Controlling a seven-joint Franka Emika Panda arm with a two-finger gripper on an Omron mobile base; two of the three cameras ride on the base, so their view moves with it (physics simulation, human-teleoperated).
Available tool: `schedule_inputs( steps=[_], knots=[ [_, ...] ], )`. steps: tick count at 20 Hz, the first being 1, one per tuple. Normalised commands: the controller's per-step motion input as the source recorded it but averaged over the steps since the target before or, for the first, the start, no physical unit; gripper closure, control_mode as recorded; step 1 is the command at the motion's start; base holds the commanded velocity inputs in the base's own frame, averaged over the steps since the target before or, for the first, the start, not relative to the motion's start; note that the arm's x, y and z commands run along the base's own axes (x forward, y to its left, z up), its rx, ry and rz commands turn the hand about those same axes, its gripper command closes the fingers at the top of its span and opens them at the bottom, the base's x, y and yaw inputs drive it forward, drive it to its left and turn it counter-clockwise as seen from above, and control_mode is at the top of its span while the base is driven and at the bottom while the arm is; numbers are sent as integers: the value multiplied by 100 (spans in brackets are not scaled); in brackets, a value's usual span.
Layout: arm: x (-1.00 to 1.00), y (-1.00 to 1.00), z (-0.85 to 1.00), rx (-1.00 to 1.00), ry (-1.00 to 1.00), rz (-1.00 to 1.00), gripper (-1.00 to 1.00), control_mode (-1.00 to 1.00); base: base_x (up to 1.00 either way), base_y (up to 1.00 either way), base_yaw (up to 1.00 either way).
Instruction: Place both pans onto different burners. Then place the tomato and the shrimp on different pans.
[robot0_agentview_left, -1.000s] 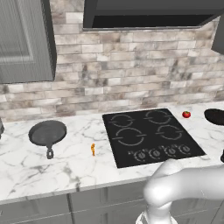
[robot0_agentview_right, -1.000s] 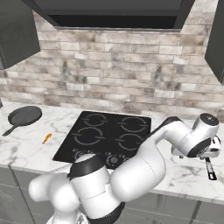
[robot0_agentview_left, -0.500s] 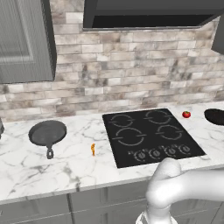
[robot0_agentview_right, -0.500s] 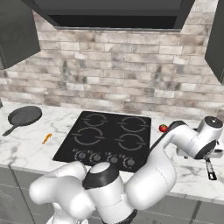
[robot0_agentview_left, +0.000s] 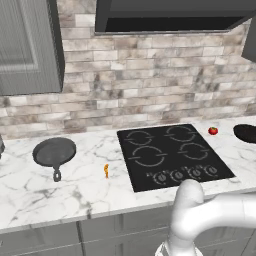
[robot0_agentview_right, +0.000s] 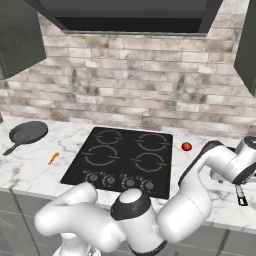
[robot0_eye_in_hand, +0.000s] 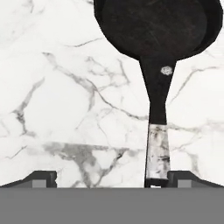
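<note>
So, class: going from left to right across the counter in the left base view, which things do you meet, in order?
Grey skillet → shrimp → cooktop → tomato → black pan.

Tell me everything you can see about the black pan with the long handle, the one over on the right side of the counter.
The black pan is round, shallow and matte, empty inside. Its long thin handle runs toward the camera on the hand, black near the bowl with a small pale rivet, then a pale, mottled grey-white end section. It lies flat on the white marble counter, right of the cooktop and not on any burner. The open gripper hovers over the handle's end, its fingertips either side, not yet gripping.
</note>
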Motion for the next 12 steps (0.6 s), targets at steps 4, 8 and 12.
schedule_inputs(
  steps=[4, 8, 12],
  knots=[
    [17, -12, -18, 3, 0, 7, -100, -100, 0, 0, 0],
    [16, -8, -19, 2, 0, 8, -100, -100, 0, 0, 0],
    [15, -8, -23, 1, 0, 8, -100, -100, 0, 0, 0]
  ],
)
